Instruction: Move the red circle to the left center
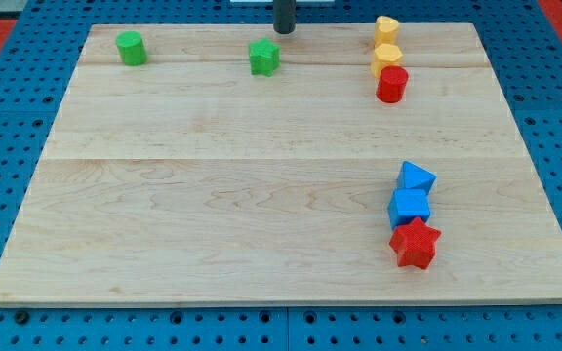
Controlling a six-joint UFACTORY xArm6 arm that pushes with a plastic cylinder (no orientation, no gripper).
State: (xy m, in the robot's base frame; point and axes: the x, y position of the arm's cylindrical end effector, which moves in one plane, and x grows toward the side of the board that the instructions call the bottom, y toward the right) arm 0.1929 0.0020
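— Red circle [392, 85] first: where does it sit?

— Near the view's top right of the wooden board [213, 195], touching the lower of two yellow blocks [386, 59]; the other yellow block [387, 29] is stacked just above that one in the view, so the three form a short column.

— And the arm?

— Only a dark rod shows at the view's top edge. The tip [284, 32] rests just above and to the right of the green star-like block [263, 58], close but apart from it, and well left of the red circle.

— Jaws open or closed?

— The arm has none; it ends in the plain rod, so nothing is apart, together or clamped.

— Other blocks?

— A green cylinder [131, 48] sits at the top left. At the lower right, two blue blocks [417, 178] [409, 207] and a red star [416, 244] run downward, each touching the next.
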